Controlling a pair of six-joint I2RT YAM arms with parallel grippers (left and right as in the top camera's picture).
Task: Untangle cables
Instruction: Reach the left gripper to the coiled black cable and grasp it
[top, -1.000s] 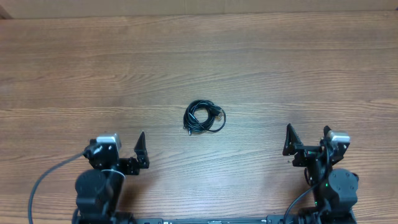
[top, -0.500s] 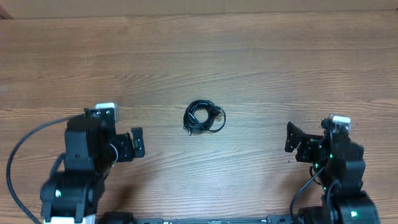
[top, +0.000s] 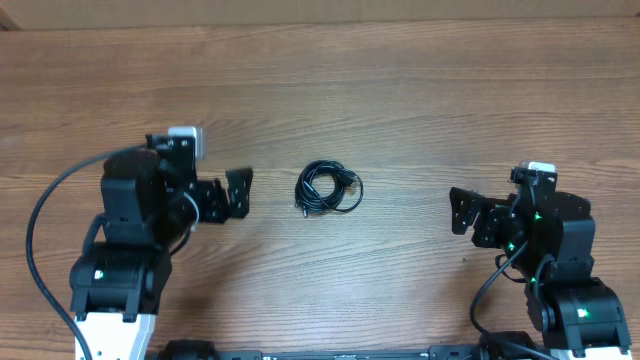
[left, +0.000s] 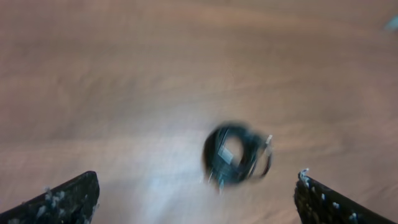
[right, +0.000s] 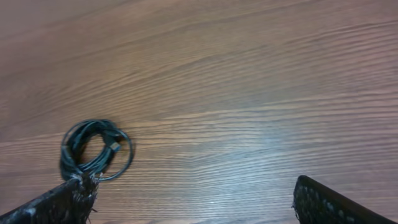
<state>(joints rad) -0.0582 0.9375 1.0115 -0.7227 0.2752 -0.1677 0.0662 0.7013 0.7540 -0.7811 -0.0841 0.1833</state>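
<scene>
The cables (top: 328, 189) lie as one tight black coil with small plug ends in the middle of the wooden table. My left gripper (top: 238, 192) is open and empty, left of the coil and apart from it. In the blurred left wrist view the coil (left: 237, 155) lies ahead between the spread fingers (left: 196, 196). My right gripper (top: 462, 212) is open and empty, well to the right of the coil. In the right wrist view the coil (right: 94, 150) sits at the far left, just above the left finger of the spread jaws (right: 193, 199).
The wooden table (top: 420, 100) stretches bare around the coil. Thick black arm wires (top: 40, 230) loop at the left arm's side. The table's far edge (top: 320, 20) runs along the top.
Both arms have risen and reached forward. The left gripper moved up and right toward the coil. The right gripper shifted slightly left. The coil has not moved.
</scene>
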